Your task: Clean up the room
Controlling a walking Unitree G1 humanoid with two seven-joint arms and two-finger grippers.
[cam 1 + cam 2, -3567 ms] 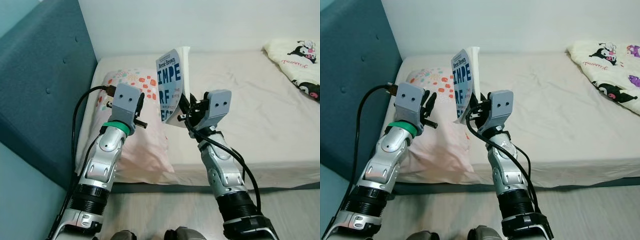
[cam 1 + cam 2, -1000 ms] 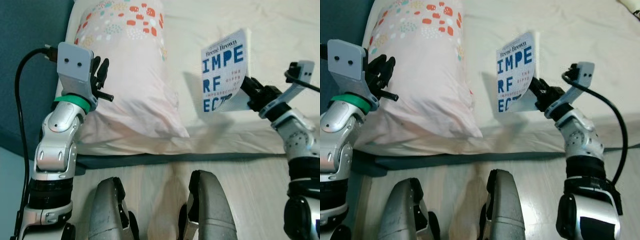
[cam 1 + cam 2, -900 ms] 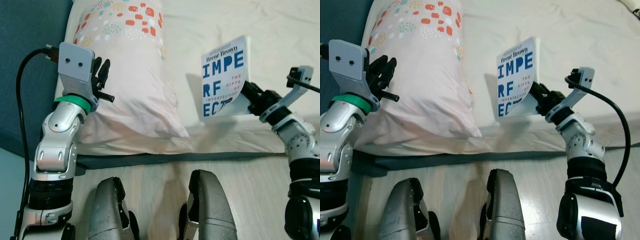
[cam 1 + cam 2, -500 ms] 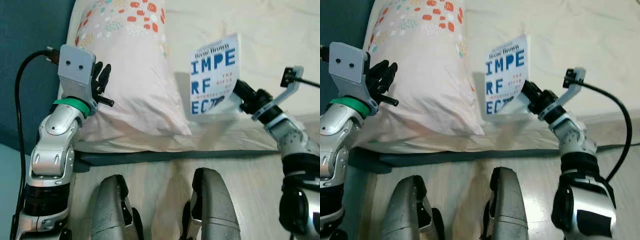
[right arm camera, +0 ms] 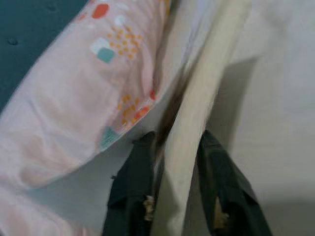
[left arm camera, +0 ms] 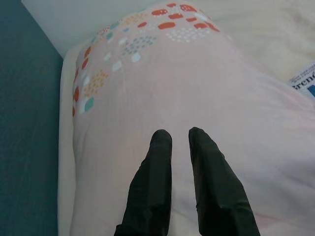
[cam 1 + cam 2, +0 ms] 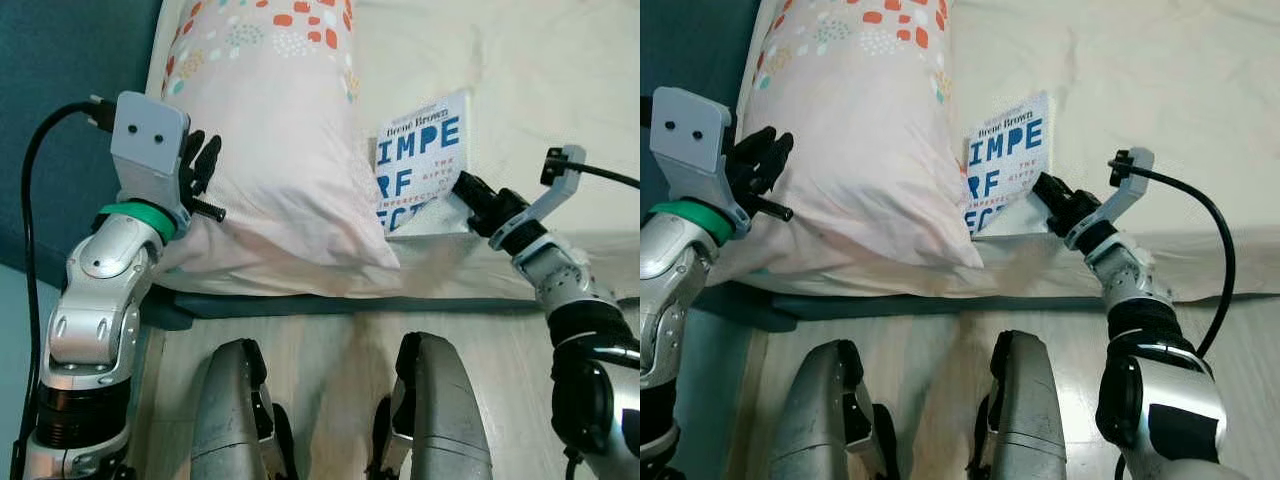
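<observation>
**Book held low beside pillow, release pending**

Step in hand, judged: setting the book (image 7: 422,165) down on the bed (image 7: 540,80) just right of the pillow (image 7: 275,150). Best done by lowering until the back cover lies flat on the sheet, then parting the fingers and drawing back along their own line, toward the near right, to avoid dragging the cover. Risk noted: left edge of the book lies against or under the pillow's bulge; a sideways pull could catch the pillowcase. Contact between book and sheet cannot be confirmed; a shadow sits under the near edge.

Right gripper (image 7: 468,190): reached forward and left over the near edge of the mattress, wrist bent, cable looping off to the right. Fingers (image 5: 132,184) pinching the book at its near right corner, one on each side of the cream page block, as seen in the right wrist view.

Left gripper (image 6: 180,142): raised at the near left corner of the pillow, forearm upright, green band at the wrist. Fingertips pressed nearly together with a narrow gap, holding nothing, poised over the pink fabric; touching or just above cannot be told.

Dark teal headboard (image 7: 60,60) at far left. Robot's legs over the wooden floor (image 7: 340,350) at the near edge.
</observation>
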